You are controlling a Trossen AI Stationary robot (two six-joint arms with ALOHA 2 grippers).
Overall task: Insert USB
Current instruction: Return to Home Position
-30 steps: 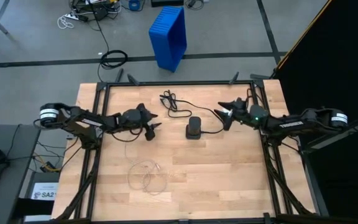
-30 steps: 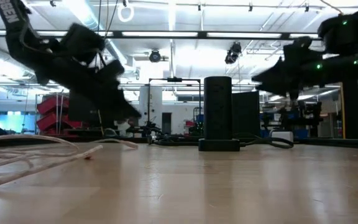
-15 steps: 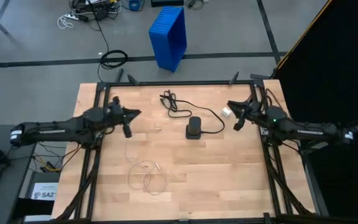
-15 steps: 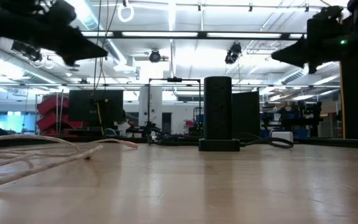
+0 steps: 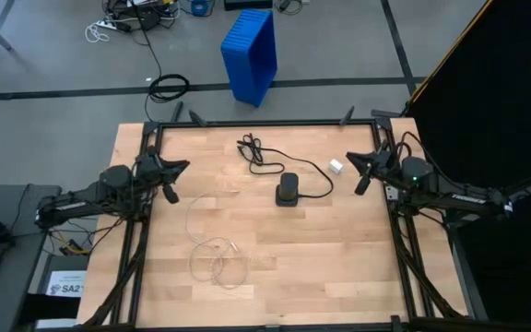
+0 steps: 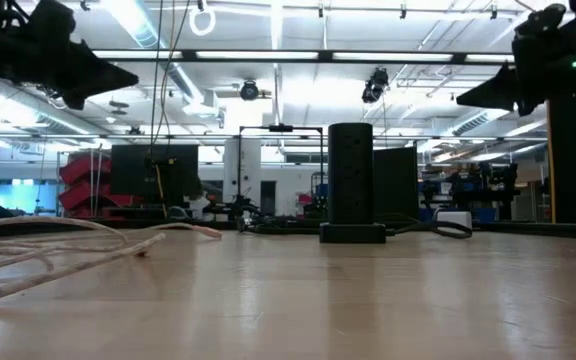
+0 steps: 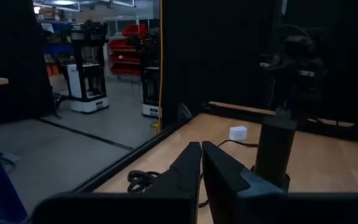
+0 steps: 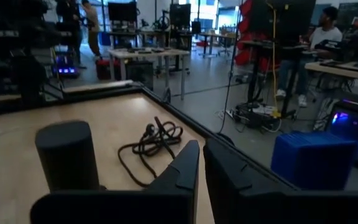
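A black upright socket tower (image 5: 288, 189) stands on its base at the middle of the wooden table, also seen in the low view (image 6: 351, 180). The thin white USB cable (image 5: 215, 260) lies in loose loops near the table's front left. My left gripper (image 5: 181, 167) hovers shut above the table's left edge, its fingers empty in the left wrist view (image 7: 201, 148). My right gripper (image 5: 353, 158) hovers shut above the right edge, also empty (image 8: 201, 146). Both point toward the tower from well off it.
A black cord (image 5: 256, 155) lies coiled behind the tower and runs to its base. A small white adapter (image 5: 336, 166) lies on the table right of the tower. A black frame rail (image 5: 265, 123) borders the table. A blue bin (image 5: 250, 53) stands on the floor beyond.
Both grippers have shut with nothing between their fingers. The left one has drawn back toward the table's left edge, the right one toward the right edge, and both have risen. The tower and cables have stayed where they were.
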